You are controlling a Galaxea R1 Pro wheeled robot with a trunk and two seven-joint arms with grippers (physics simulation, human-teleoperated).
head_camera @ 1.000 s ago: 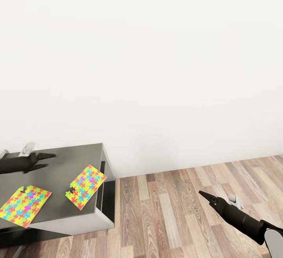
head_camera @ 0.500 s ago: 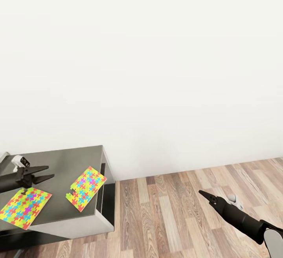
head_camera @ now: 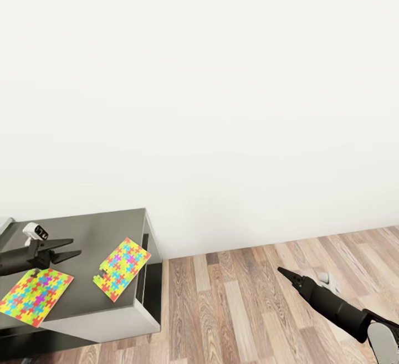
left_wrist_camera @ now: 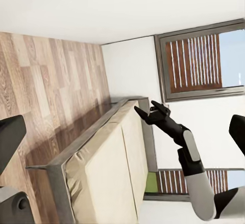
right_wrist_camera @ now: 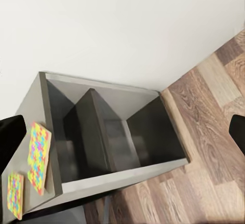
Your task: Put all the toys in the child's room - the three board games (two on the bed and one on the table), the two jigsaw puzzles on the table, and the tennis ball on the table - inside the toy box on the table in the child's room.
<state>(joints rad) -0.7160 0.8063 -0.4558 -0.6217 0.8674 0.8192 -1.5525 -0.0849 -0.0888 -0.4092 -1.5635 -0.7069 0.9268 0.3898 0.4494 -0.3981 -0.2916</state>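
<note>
Head view: your left hand [head_camera: 69,247] hangs just above the dark grey counter [head_camera: 105,228], fingers parted a little, nothing between them. Two jigsaw puzzles lie flat on that counter: the near puzzle [head_camera: 34,296] just below the left hand, at the counter's front edge, and the far puzzle [head_camera: 121,268] well to its right, one corner over the counter's right edge. They are apart from each other. Your right hand [head_camera: 284,272] is out over the wooden floor [head_camera: 233,303], well clear of the counter; its fingers are parted, empty.

Left wrist view: the bed [left_wrist_camera: 104,175] with beige mattress and grey frame stands against the white wall beneath a shuttered window [left_wrist_camera: 201,60]. Your right hand [left_wrist_camera: 139,111] shows in front of it, nothing held. A green patch sits at the bed's far end, too small to identify.

Right wrist view: the counter's [right_wrist_camera: 41,88] open side shows dark compartments with a divider. Both puzzles, near [right_wrist_camera: 15,201] and far [right_wrist_camera: 38,155], lie on top
</note>
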